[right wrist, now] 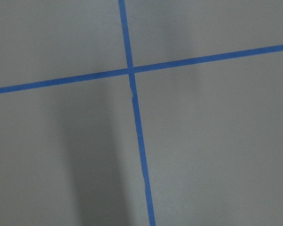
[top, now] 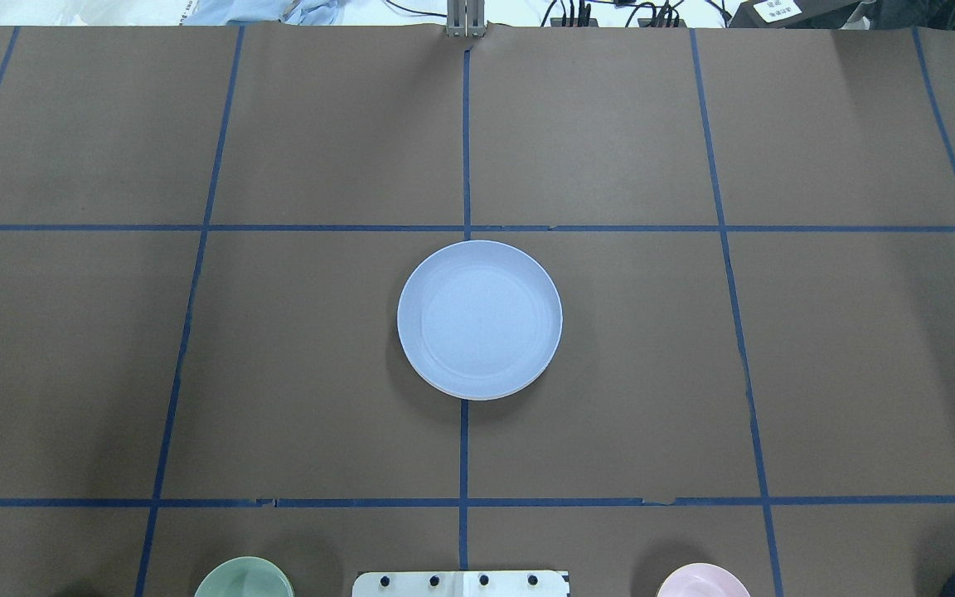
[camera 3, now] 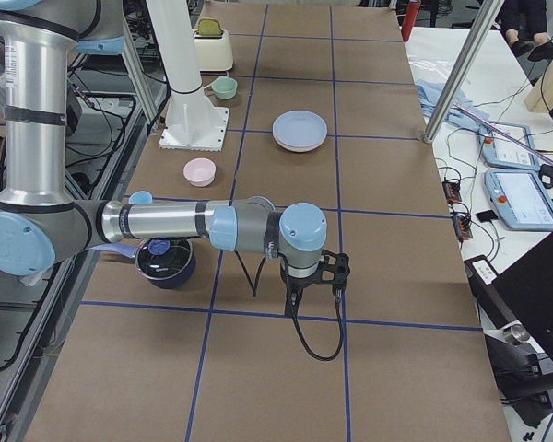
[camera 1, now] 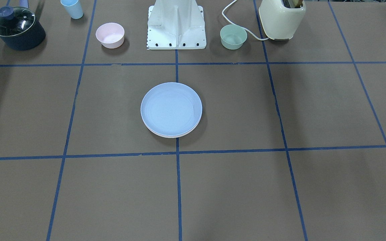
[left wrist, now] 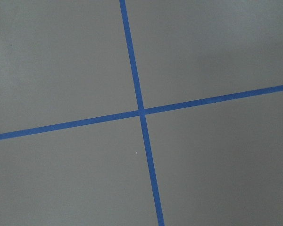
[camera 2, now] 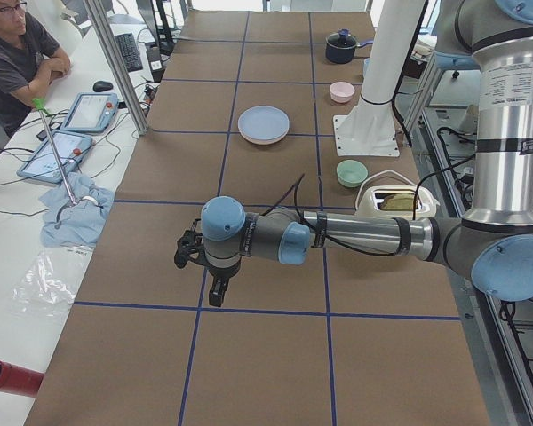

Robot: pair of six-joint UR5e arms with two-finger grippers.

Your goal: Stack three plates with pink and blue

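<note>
1. Left gripper (camera 2: 216, 297): nearest the table's left end, pointing down above the table (camera 1: 280, 194), close to a crossing of blue tape lines (left wrist: 141, 111). It shows only from the side, its fingers wide open.
2. Toaster (camera 2: 393, 202) and green bowl (camera 2: 352, 172): on the robot's edge, beside the white base (camera 2: 366, 133).
3. Blue plate (camera 1: 171, 107): mid-table on the centre tape line, topping the stack. The lower plates (camera 1: 173, 135) show as pale rims beneath it. The stack lies well apart from both grippers.
4. Pink bowl (camera 2: 342, 91): beyond the base, with the lidded pot (camera 2: 341, 46) and blue cup (camera 1: 72, 8) farther along.
5. Right gripper (camera 3: 291, 308): at the far end, pointing down above the table. Its fingers are likewise wide open.
</note>
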